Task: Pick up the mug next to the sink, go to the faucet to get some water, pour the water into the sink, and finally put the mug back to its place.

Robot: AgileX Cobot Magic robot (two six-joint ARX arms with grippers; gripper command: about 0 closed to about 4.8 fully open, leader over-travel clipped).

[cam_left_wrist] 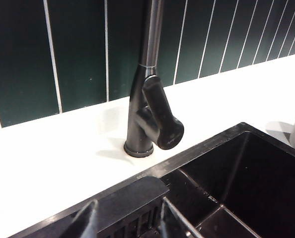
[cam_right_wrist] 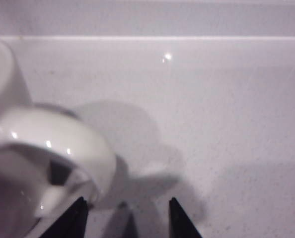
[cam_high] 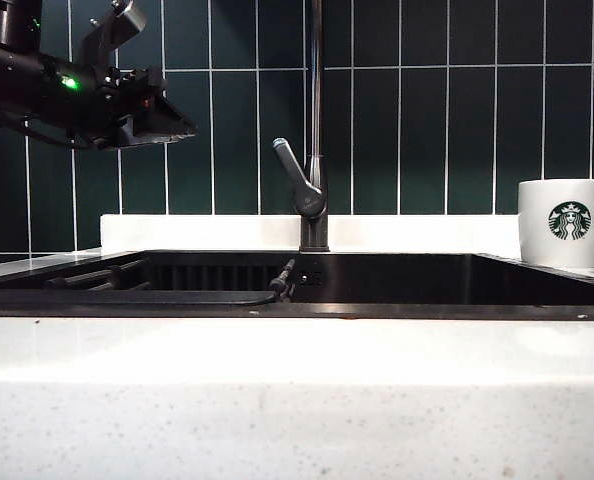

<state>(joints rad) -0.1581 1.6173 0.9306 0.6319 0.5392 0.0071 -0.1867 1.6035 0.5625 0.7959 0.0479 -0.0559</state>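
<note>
Standing upright on the counter (cam_high: 277, 360), the mug (cam_high: 563, 222) shows a round green-and-white mermaid logo (cam_high: 570, 220) facing the exterior camera; I can read no lettering on it. Its long axis is vertical, mouth up, handle (cam_right_wrist: 63, 148) turned toward my right gripper (cam_right_wrist: 127, 218), whose fingers are partly open and empty just beside that handle. My left gripper (cam_high: 162, 115) hangs high, up and to the side of the faucet (cam_high: 315, 130), fingertips (cam_left_wrist: 85, 220) apart and holding nothing. From there the faucet rises straight ahead, lever (cam_left_wrist: 162, 116) angled toward me, with the sink (cam_high: 377, 285) below.
</note>
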